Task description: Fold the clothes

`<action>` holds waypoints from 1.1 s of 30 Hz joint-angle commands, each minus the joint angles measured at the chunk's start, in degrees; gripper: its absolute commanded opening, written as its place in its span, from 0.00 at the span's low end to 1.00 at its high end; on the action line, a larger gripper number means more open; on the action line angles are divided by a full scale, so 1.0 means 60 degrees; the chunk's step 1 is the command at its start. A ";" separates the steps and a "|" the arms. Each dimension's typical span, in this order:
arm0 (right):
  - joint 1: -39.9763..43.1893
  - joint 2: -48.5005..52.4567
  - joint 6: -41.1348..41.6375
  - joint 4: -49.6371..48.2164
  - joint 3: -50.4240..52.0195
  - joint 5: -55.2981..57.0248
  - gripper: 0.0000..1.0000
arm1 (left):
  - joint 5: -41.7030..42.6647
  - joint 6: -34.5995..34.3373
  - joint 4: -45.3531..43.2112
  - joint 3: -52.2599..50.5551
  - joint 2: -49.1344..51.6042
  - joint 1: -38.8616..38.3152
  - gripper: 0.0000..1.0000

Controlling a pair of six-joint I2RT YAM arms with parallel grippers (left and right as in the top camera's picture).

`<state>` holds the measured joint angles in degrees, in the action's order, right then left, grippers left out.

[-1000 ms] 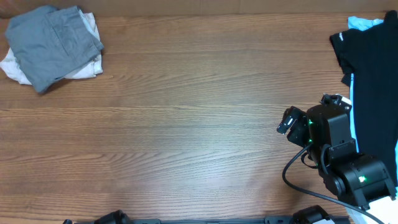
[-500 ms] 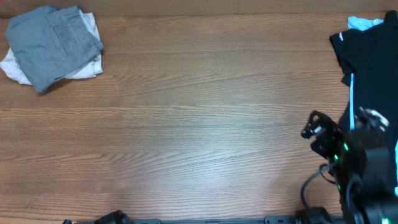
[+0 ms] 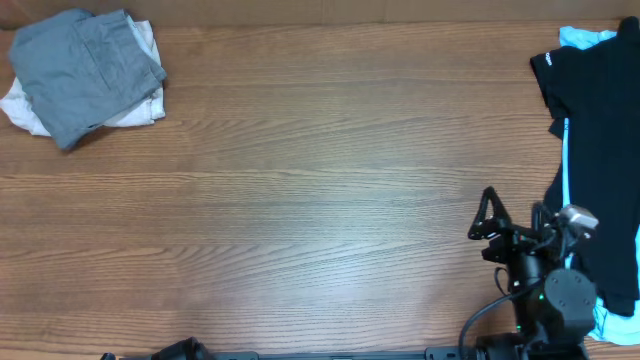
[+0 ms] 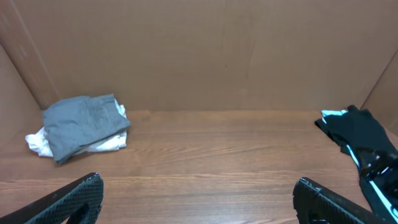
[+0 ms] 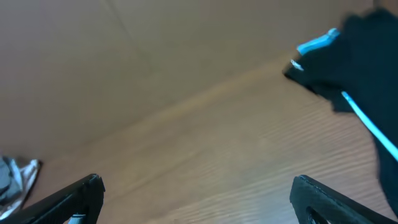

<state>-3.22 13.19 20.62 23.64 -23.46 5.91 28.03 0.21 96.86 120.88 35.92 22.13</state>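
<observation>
The grey shorts point(image 3: 85, 70) lie folded at the far left corner, on top of the cream shorts point(image 3: 140, 105). Both also show in the left wrist view, grey point(image 4: 84, 121) over cream point(image 4: 106, 144). A black garment point(image 3: 600, 150) with a light-blue garment point(image 3: 578, 37) under it lies unfolded along the right edge. It also shows in the left wrist view point(image 4: 360, 134) and the right wrist view point(image 5: 367, 56). My right gripper point(image 3: 530, 218) is open and empty just left of the black garment, as the right wrist view point(image 5: 196, 196) shows. My left gripper point(image 4: 199, 199) is open and empty.
The wooden table point(image 3: 320, 200) has brown cardboard walls point(image 4: 186, 50) behind it and at its sides. The right arm's body point(image 3: 555, 300) stands at the front right edge.
The right arm has pulled back toward the front edge and turned, its open gripper now lower in the overhead view. The clothes have not moved.
</observation>
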 commanded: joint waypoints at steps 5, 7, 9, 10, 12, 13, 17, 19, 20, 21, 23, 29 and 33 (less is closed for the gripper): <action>0.0350 -0.1060 -0.1741 -0.2331 0.2076 -0.1548 1.00 | -0.0058 0.0080 -0.0015 -0.0004 0.0000 0.0007 1.00; 0.0353 -0.1155 -0.1738 -0.2820 0.2481 -0.1552 1.00 | -0.0058 0.0080 -0.0015 -0.0004 0.0000 0.0007 1.00; 0.0357 -0.1246 -0.1741 -0.3162 0.2812 -0.1541 1.00 | -0.0062 0.0080 -0.0015 -0.0004 0.0000 0.0007 1.00; 0.0386 -0.1326 -0.1738 -0.3268 0.2947 -0.1541 1.00 | -0.0062 0.0080 -0.0015 -0.0004 0.0000 0.0007 1.00; 0.0492 -0.1548 -0.1738 -0.3406 0.3173 -0.1545 1.00 | -0.0062 0.0080 -0.0015 -0.0004 0.0000 0.0007 1.00; 0.0572 -0.1723 -0.1734 -0.3410 0.3279 -0.1548 1.00 | -0.0058 0.0080 -0.0015 -0.0004 0.0000 0.0007 1.00; 0.0871 -0.2175 -0.1741 -0.3446 0.3486 -0.1687 1.00 | -0.0058 0.0080 -0.0015 -0.0004 0.0000 0.0007 1.00; 0.0940 -0.2171 -0.1741 -0.3432 0.3530 -0.1679 1.00 | -0.0058 0.0080 -0.0011 -0.0004 0.0000 0.0007 1.00; 0.0943 -0.2171 -0.1752 -0.3435 0.3570 -0.1643 1.00 | -0.0058 0.0080 -0.0011 -0.0004 0.0000 0.0007 1.00; 0.0943 -0.2171 -0.1785 -0.3439 0.3617 -0.1599 1.00 | -0.0058 0.0080 -0.0011 -0.0004 0.0000 0.0007 1.00; 0.0943 -0.2171 -0.1847 -0.3588 0.3803 -0.1574 1.00 | -0.0062 0.0080 -0.0015 -0.0004 0.0000 0.0007 1.00; 0.0943 -0.2175 -0.2113 -0.3195 0.3840 -0.1504 1.00 | -0.0062 0.0080 -0.0011 -0.0004 0.0000 0.0007 1.00; 0.0943 -0.2175 -0.2229 -0.3180 0.3836 -0.1504 1.00 | -0.0062 0.0080 -0.0015 -0.0004 0.0000 0.0007 1.00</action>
<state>2.22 0.84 8.64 4.67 -1.06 -3.55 27.99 0.21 96.88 120.88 35.92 22.13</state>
